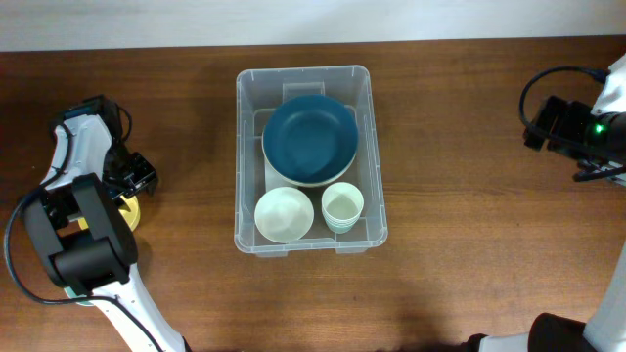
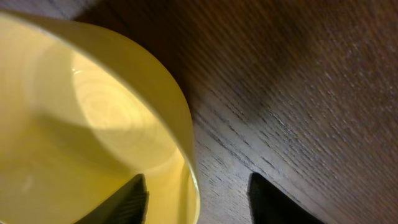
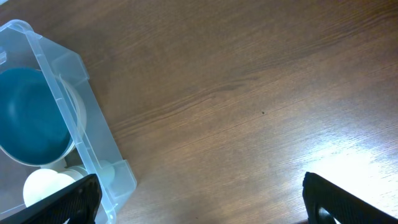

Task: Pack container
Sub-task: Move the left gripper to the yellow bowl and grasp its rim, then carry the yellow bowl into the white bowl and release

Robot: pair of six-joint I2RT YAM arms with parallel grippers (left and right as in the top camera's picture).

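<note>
the clear container [image 1: 248,98] sits in the middle of the wooden table [image 1: 469,244], long side running away from you. inside it are a dark blue bowl [image 1: 309,139] at the far end, and a white bowl [image 1: 284,213] beside a pale green cup [image 1: 342,205] at the near end. a yellow bowl [image 2: 81,124] stands on the table well to the left of the container, mostly hidden under your left arm in the overhead view.

your left gripper [image 2: 199,202] is down at that bowl's rim with its fingers spread: one finger is inside the bowl and the other is outside over the wood, neither pressing the wall. your right gripper [image 3: 199,205] hangs over bare table well to the right of the container, fingers wide apart and holding nothing.
</note>
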